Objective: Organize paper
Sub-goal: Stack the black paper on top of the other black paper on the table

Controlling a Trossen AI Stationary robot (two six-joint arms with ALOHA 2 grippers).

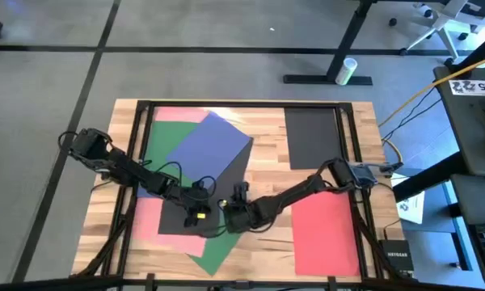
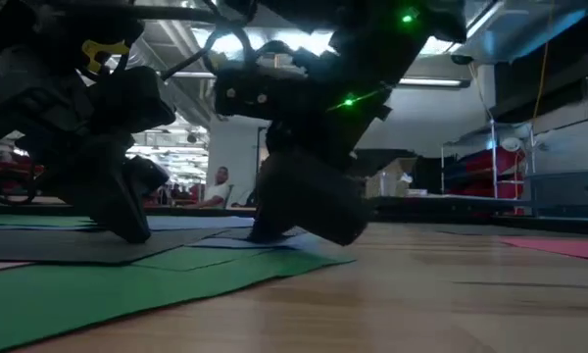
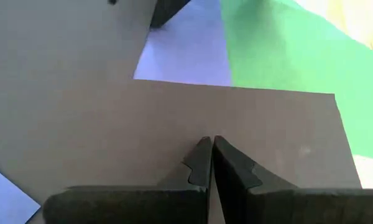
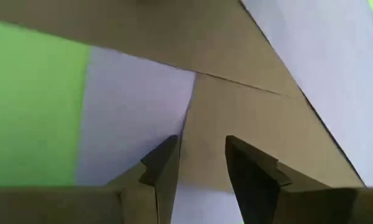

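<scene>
The paper (image 1: 202, 174) lies overlapped on the table (image 1: 267, 158), thin, light and slippery. The left gripper (image 3: 209, 163) presses clenched on a black sheet (image 1: 196, 212); the right gripper (image 4: 202, 165) is slightly parted beside it. Grasping at a lifted edge seems best.

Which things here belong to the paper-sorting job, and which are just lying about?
Belong to the job:
- blue sheet
- green sheet
- pink sheet
- black sheet
- red sheet
- left claw
- right claw

Just lying about:
- white cup
- white printed sheet
</scene>
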